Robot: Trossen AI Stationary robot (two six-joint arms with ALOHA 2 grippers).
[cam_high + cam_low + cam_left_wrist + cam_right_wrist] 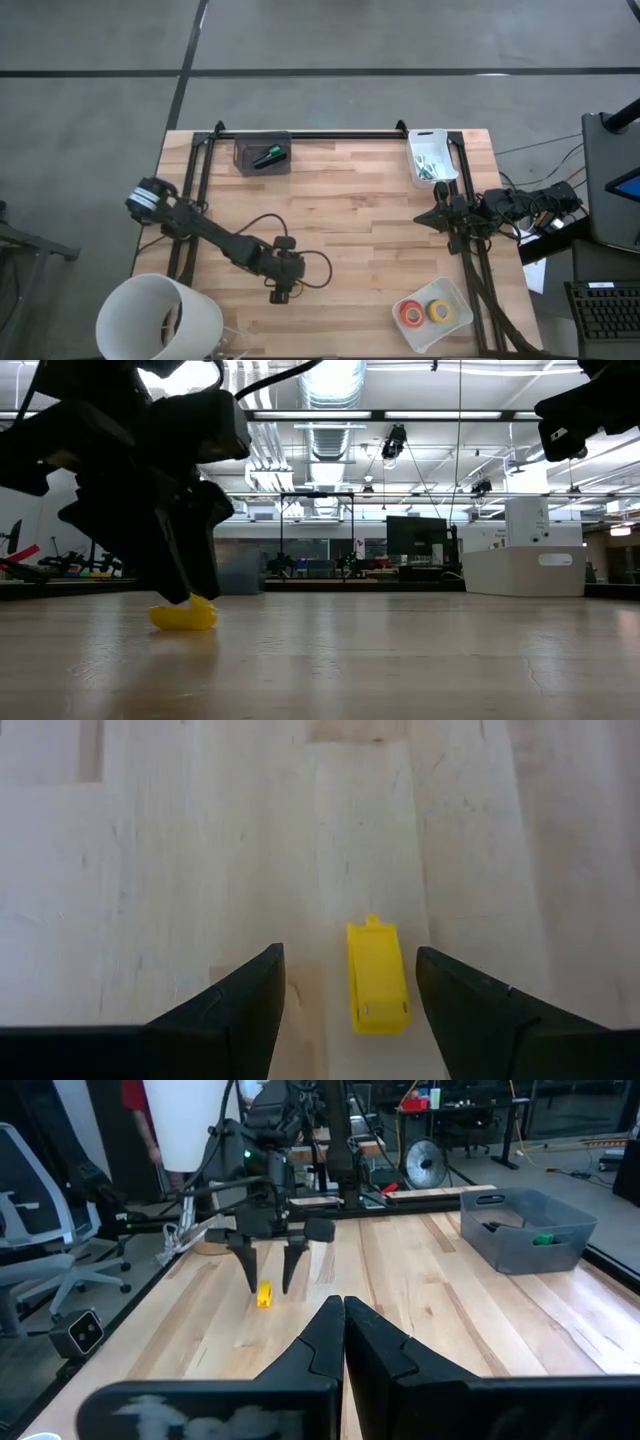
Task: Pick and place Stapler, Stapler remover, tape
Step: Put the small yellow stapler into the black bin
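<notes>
A small yellow plastic piece (pixel 377 978) lies flat on the wood near the table's near edge. My left gripper (pixel 350 990) is open and points down over it, one finger on each side with a gap to both. The same piece is hidden by the left gripper (pixel 280 292) in the high view and shows beside the dark fingers in the low view (pixel 185 616). The black stapler (pixel 262 155) lies in a grey bin with a green item. Red tape (pixel 412 313) and yellow tape (pixel 439 312) lie in a white tray. My right gripper (pixel 343 1315) is shut and waits at the right edge.
The grey bin (pixel 243 165) stands at the far edge and a white bin (pixel 415 140) with green clawed bits at the far right. The white tray (pixel 455 292) sits near the right corner. A white cylinder (pixel 160 320) stands at the near left corner. Bare wood lies between them.
</notes>
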